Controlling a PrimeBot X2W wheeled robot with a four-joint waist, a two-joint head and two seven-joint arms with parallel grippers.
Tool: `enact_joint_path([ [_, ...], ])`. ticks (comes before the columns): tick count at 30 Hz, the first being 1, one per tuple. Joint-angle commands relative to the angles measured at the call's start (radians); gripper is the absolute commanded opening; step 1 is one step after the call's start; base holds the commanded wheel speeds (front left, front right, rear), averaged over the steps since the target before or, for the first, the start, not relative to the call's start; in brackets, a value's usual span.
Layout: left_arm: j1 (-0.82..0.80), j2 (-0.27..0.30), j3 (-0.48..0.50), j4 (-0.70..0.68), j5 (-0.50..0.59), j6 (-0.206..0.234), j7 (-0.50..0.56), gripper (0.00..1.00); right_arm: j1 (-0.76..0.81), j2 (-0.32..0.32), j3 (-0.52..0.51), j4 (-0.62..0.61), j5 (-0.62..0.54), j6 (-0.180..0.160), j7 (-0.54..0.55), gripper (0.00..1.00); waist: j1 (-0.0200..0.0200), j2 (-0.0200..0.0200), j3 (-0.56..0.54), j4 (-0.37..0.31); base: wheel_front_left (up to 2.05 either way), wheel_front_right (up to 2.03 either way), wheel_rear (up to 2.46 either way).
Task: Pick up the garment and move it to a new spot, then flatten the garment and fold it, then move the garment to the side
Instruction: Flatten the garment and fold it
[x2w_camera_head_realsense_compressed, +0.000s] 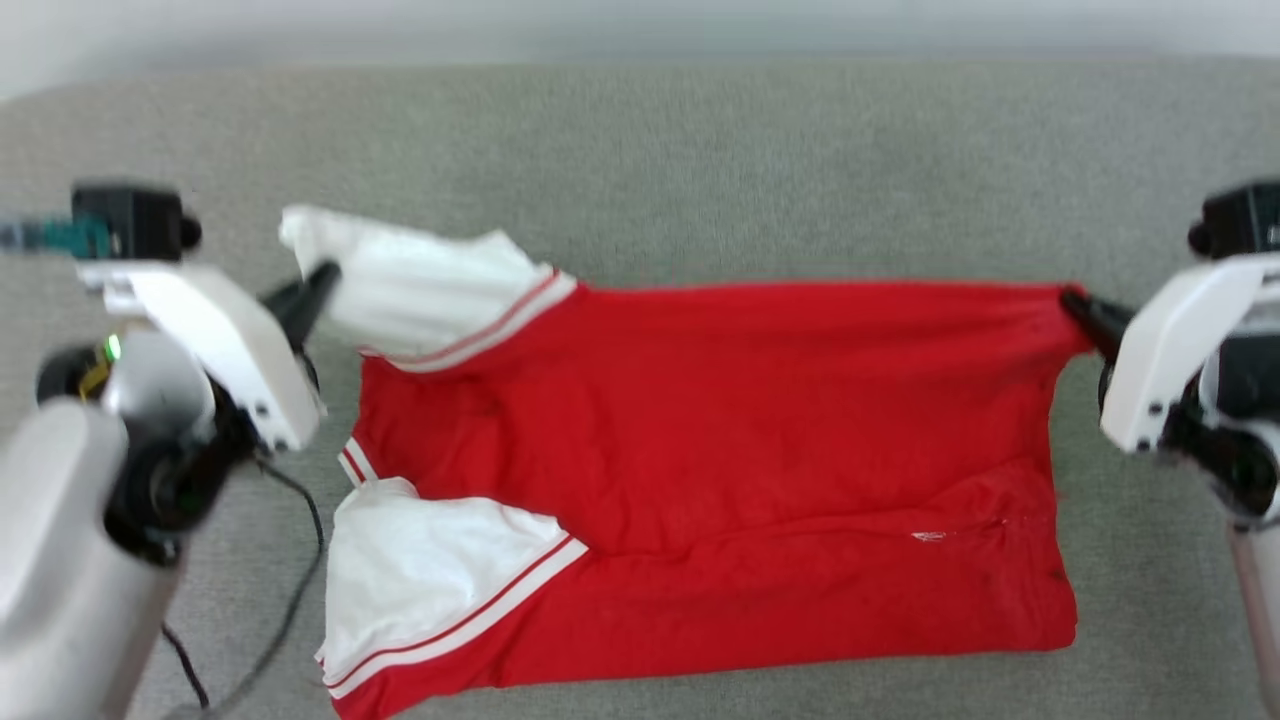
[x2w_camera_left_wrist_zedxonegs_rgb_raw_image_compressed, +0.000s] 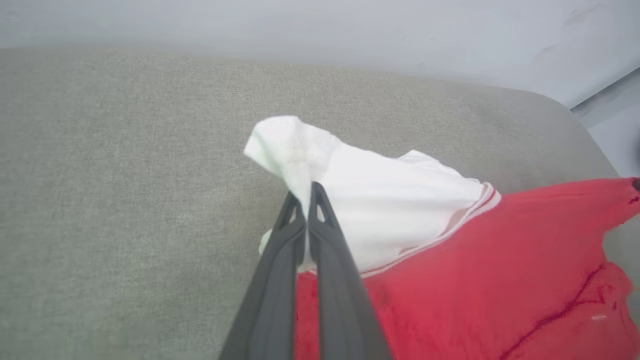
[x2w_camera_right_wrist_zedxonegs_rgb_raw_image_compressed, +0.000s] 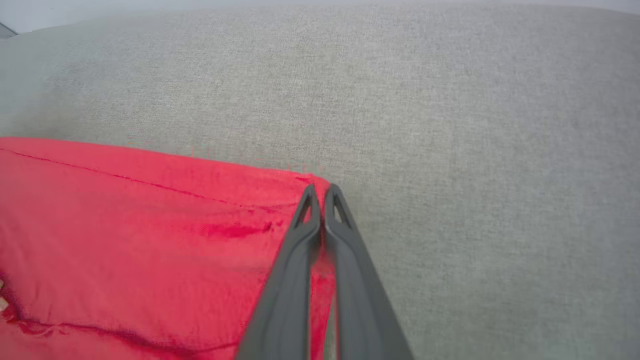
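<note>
We hold the garment (x2w_camera_head_realsense_compressed: 750, 450) stretched sideways across the grey upholstered surface (x2w_camera_head_realsense_compressed: 700, 150), its plain red side up and its collar end toward our left. Our left pincer (x2w_camera_head_realsense_compressed: 325, 275) is closed narrow on the far white sleeve (x2w_camera_head_realsense_compressed: 430, 290), pinching the cloth near the sleeve's outer end and lifting it a little, so that it bunches and folds around the fingertips. In the left wrist view the two dark fingers (x2w_camera_left_wrist_zedxonegs_rgb_raw_image_compressed: 325, 250) lie almost together with white cloth caught between them at the tip of the left pincer (x2w_camera_left_wrist_zedxonegs_rgb_raw_image_compressed: 306, 192), and the red body of the garment (x2w_camera_left_wrist_zedxonegs_rgb_raw_image_compressed: 500, 275) spreads away to that view's lower right. Our right pincer (x2w_camera_head_realsense_compressed: 1070, 298) is likewise narrow and grips the far hem corner of the red cloth. The right wrist view shows the right pincer (x2w_camera_right_wrist_zedxonegs_rgb_raw_image_compressed: 320, 192) clamped on that corner, the garment (x2w_camera_right_wrist_zedxonegs_rgb_raw_image_compressed: 150, 225) pulled taut to its left. The far edge runs in a straight line between our two pincers. The near white sleeve (x2w_camera_head_realsense_compressed: 430, 570) lies flat at the lower left, edged with red-white striped trim. A dark cable (x2w_camera_head_realsense_compressed: 290, 600) hangs beside our left arm
</note>
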Motion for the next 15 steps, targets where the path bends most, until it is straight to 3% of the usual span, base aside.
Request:
enact_joint_path([
  [1, 0.054, -0.002, 0.005, -0.014, -0.007, 0.012, -0.021, 0.00, 0.044, 0.003, -0.010, -0.014, 0.003, 0.000, -0.014, 0.00, 0.0000, -0.0001, -0.053, 0.015, 0.00, 0.00, 0.00],
  [9, 0.385, -0.032, -0.001, -0.086, -0.078, 0.076, -0.069, 0.00, 0.298, 0.042, -0.048, -0.047, 0.005, 0.000, -0.052, 0.00, 0.0000, -0.0001, -0.128, 0.027, 0.00, 0.00, 0.00],
  [10, 0.410, -0.042, -0.004, -0.080, -0.083, 0.080, -0.077, 0.00, 0.323, 0.052, -0.049, -0.042, 0.007, 0.000, -0.060, 0.04, 0.0000, -0.0001, -0.132, 0.028, 0.00, 0.00, 0.00],
  [11, 0.440, -0.056, -0.017, -0.070, -0.096, 0.080, -0.071, 0.06, 0.343, 0.058, -0.050, -0.038, 0.005, 0.000, -0.073, 0.29, 0.0000, -0.0001, -0.135, 0.027, 0.00, 0.00, 0.00],
  [12, 0.463, -0.071, -0.024, -0.054, -0.109, 0.074, -0.066, 0.31, 0.363, 0.061, -0.051, -0.028, 0.003, 0.000, -0.085, 0.64, 0.0000, -0.0001, -0.138, 0.027, 0.00, 0.00, 0.00],
  [13, 0.474, -0.083, -0.027, -0.041, -0.117, 0.068, -0.075, 1.00, 0.382, 0.070, -0.053, -0.015, 0.010, 0.000, -0.098, 1.00, 0.0000, -0.0001, -0.140, 0.027, 0.00, 0.00, 0.00],
  [15, 0.494, -0.112, -0.035, -0.004, -0.128, 0.059, -0.094, 1.00, 0.413, 0.074, -0.051, 0.012, 0.022, 0.000, -0.130, 1.00, 0.0000, -0.0001, -0.148, 0.027, 0.00, 0.00, 0.00],
])
